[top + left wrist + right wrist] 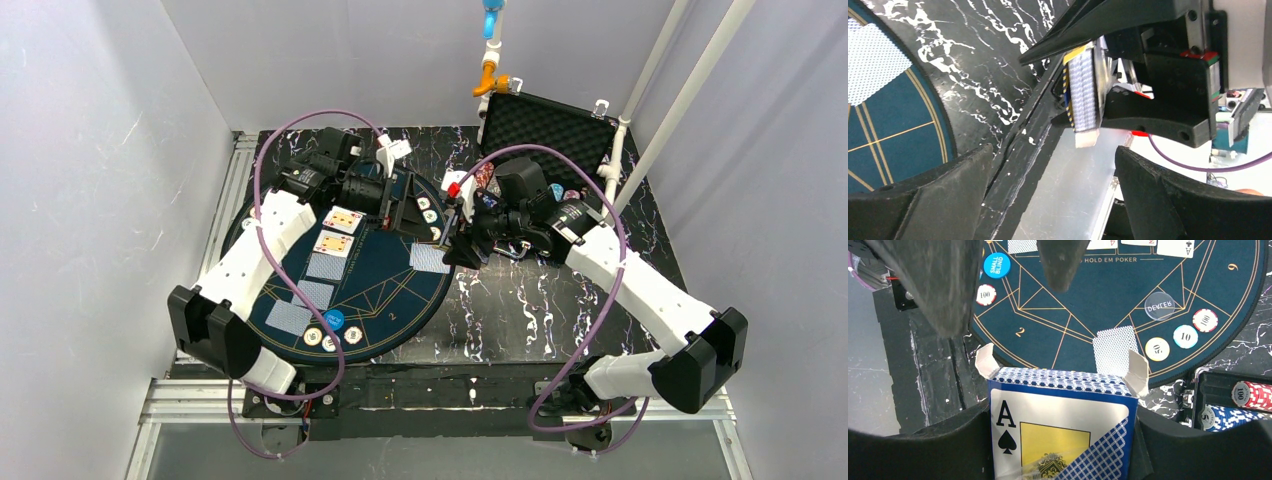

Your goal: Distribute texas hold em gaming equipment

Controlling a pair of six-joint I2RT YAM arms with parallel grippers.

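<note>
My right gripper [456,238] is clamped on the deck box [1063,405] by its two long sides. It holds it over the table [520,300], just off the mat's [1088,295] right edge, with the flaps open towards the mat. My left gripper [1050,185] stands spread wide and empty, facing the box's open end.

I judge the box light but crushable: thin card that will buckle if I squeeze harder. The cards inside are slick, thin and bendy, and likely to come out two at a time. I would pinch one by its exposed short end, flat between the pads, and draw it straight out.

The chips [1185,336] are rigid and low, so they are best taken by the rim.

Counted on the mat:
- four face-down cards [325,266]
- two face-up cards [344,218] showing from above, with a possible third hidden under my left arm
- three chips by the dealer button [1159,306] at the right edge
- one small-blind button [996,265] at the near edge, with at least two chips beside it

More chips sit stacked in the case [545,125].
</note>
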